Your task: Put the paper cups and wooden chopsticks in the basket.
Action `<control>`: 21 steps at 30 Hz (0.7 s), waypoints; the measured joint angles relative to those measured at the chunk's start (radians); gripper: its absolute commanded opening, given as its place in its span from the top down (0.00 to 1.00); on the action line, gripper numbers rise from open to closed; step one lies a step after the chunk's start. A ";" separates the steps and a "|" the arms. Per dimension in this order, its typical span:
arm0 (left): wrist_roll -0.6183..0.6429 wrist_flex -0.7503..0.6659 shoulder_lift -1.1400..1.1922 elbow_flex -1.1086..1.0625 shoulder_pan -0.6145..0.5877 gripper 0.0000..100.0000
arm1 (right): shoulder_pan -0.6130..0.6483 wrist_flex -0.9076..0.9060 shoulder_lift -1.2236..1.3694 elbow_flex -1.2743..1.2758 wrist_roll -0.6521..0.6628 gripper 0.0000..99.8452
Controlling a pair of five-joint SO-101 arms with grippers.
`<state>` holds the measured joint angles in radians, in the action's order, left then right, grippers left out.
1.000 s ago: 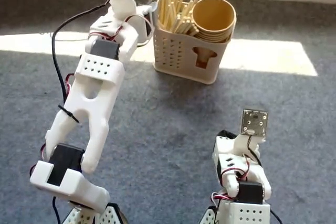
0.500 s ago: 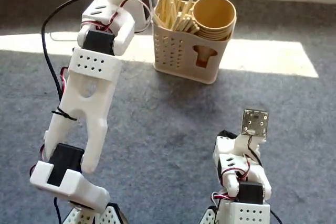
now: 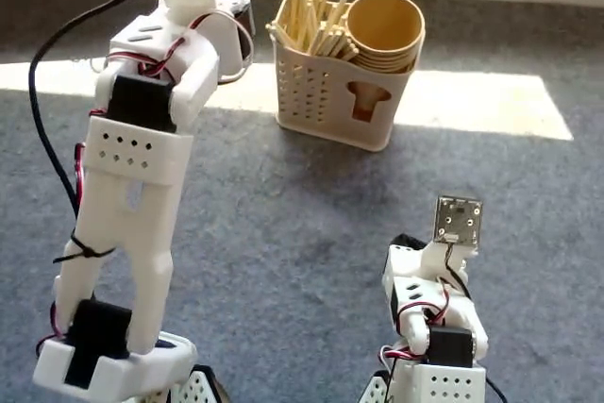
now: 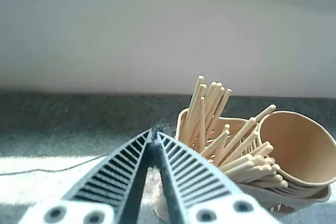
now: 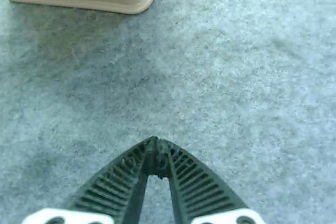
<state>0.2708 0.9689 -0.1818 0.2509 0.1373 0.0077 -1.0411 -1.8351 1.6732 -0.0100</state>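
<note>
High view: the basket point(image 3: 330, 106) stands on the carpet point(image 3: 283, 224), with cups point(image 3: 385, 30) and chopsticks point(image 3: 310, 7) inside it. Left wrist: the left gripper point(image 4: 156, 134) is pressed together, empty, near the basket. Right wrist: the right gripper point(image 5: 156, 150) is pressed together, empty, above the carpet

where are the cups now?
High view: the cups sit stacked in the basket, far centre of the table, right of the chopsticks.

A bright band of sunlight point(image 3: 481, 101) was cast across the grey carpet point(image 3: 302, 233) in the high view, while the nearer carpet was left in soft shade. In the left wrist view, the wooden chopsticks point(image 4: 202, 114) and paper cups point(image 4: 299, 148) in the basket point(image 3: 330, 106) were brightly lit, and the wall point(image 4: 157, 24) was evenly lit.
</note>
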 measured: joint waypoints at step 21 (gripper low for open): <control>-0.040 -0.137 -0.644 -0.690 0.000 1.00 | 0.000 0.000 0.000 0.000 0.000 0.99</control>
<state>0.2309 0.8324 -0.8263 -0.4396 0.1373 0.0077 -1.0411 -1.8351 1.6732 -0.0100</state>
